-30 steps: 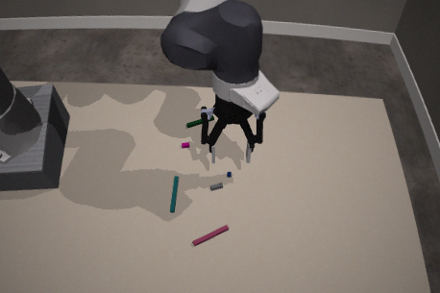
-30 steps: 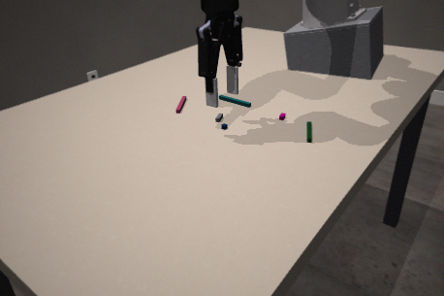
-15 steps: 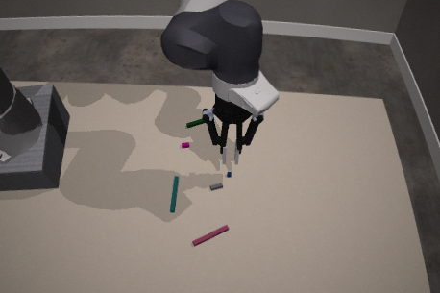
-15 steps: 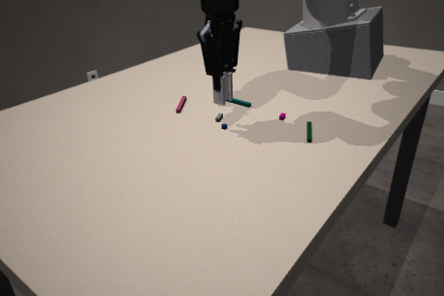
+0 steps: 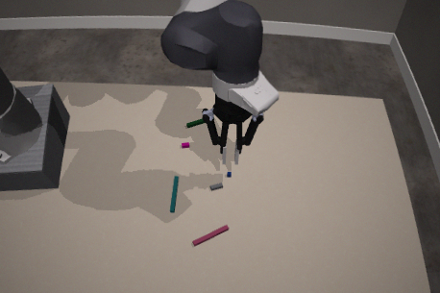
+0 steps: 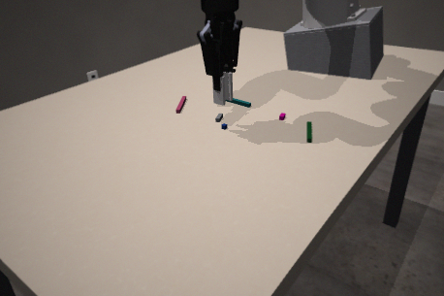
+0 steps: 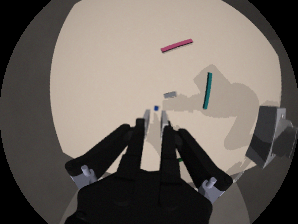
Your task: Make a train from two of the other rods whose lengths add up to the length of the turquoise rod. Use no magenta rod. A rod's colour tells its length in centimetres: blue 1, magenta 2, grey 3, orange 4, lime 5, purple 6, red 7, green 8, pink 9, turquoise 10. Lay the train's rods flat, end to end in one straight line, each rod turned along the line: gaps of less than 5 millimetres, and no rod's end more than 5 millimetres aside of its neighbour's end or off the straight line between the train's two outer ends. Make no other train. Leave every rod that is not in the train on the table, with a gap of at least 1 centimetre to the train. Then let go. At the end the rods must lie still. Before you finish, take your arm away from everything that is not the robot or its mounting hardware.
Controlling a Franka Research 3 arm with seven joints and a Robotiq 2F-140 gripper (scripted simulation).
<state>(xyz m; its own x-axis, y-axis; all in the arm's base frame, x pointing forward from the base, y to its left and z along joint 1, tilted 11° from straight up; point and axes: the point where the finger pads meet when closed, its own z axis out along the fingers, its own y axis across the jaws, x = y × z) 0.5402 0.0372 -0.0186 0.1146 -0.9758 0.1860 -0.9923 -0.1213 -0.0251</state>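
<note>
The gripper (image 5: 231, 162) (image 6: 225, 101) (image 7: 155, 115) is open with a narrow gap, empty, above the table near the blue rod. The blue rod (image 5: 229, 174) (image 6: 224, 126) (image 7: 156, 108) lies close to the grey rod (image 5: 216, 186) (image 6: 219, 117) (image 7: 170, 94), apart from it. The pink rod (image 5: 210, 235) (image 6: 181, 104) (image 7: 177, 45) lies alone, beyond the grey one in the wrist view. The turquoise rod (image 5: 174, 194) (image 6: 240, 103) (image 7: 207, 91) lies nearer the robot's base; the fingers pass close to its end in the exterior view. No rods touch.
The magenta rod (image 5: 185, 145) (image 6: 282, 116) and the green rod (image 5: 194, 123) (image 6: 309, 132) lie on the other side of the table (image 5: 312, 193). In the wrist view the gripper hides most of the green rod. The robot's base block (image 5: 50, 140) (image 6: 334, 49) stands at one end.
</note>
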